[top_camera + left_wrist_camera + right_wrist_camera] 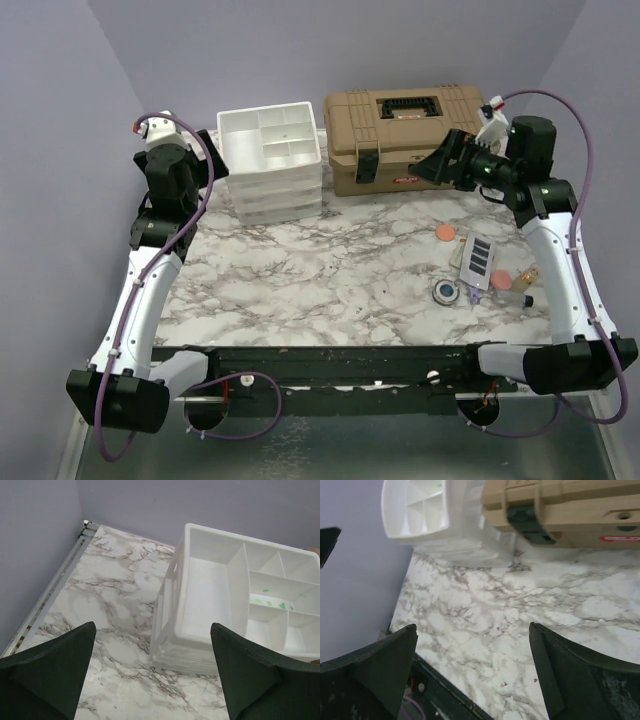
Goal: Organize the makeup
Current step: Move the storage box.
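Only the top view is showing the makeup [478, 265]: it is lying in a loose cluster on the marble surface [300, 270] at the near right, just beside the right arm [560, 270]. A clear palette [479, 257] is sitting between two pink discs [445, 233], and a blue-centred compact [445, 292] is resting near the palette's front end. Neither wrist camera is catching any of it. The left gripper [152, 626] is hovering with its jaws spread wide and holding nothing, looking down into the divided top tray of the white drawer unit [240, 595], where only this view is revealing green flecks in one compartment. The right gripper [472, 626], equally wide and empty, is hanging high by the tan toolbox [560, 510], facing across the marble toward the drawer unit, which is standing close beside the toolbox at the back.
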Available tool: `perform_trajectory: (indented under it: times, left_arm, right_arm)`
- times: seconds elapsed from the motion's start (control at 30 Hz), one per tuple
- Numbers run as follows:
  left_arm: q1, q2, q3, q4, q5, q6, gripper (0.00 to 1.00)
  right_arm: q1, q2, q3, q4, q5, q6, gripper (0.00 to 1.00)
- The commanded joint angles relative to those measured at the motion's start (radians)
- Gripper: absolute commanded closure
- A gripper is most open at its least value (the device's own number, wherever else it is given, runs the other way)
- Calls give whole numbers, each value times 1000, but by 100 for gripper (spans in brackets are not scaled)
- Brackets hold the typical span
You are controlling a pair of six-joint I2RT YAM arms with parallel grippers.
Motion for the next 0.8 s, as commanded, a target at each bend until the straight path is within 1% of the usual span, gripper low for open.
perform_trajectory:
  times: [0.0,0.07,0.1,0.2,0.23,0.27,0.3,0.43,0.5,0.6,0.67,0.77]
  left_arm:
    - [1,-7,13,-25,-36,-42,1]
    - [1,-35,11,-49,71,-69,1]
    - [2,-49,5,-35,117,-47,1]
    - [3,-63,26,-47,185,-34,1]
    - [2,-68,39,-75,161,-58,1]
    - [3,-78,49,-107,120,-115,1]
    - [3,-91,47,-111,97,-128,1]
    - [4,-132,32,-115,-8,-111,1]
    - [8,-94,76,-155,5,-93,1]
    - [16,-4,161,-237,59,-79,1]
    - [24,43,190,-250,122,-72,1]
    - [35,75,200,-239,152,-123,2]
  right_arm:
    - [132,44,95,-71,-29,-17,0]
    - [186,59,111,-57,8,-6,0]
    - [206,67,116,-46,13,1,0]
    - [266,120,147,-42,32,23,0]
    - [290,141,167,-50,42,23,0]
    - [312,164,188,-63,67,23,0]
    - [334,183,208,-72,89,23,0]
    - [397,238,253,-65,140,49,0]
    - [420,260,267,-56,153,64,0]
    - [456,292,281,-35,164,87,0]
    - [478,309,280,-10,162,103,0]
    - [496,341,288,16,148,119,0]
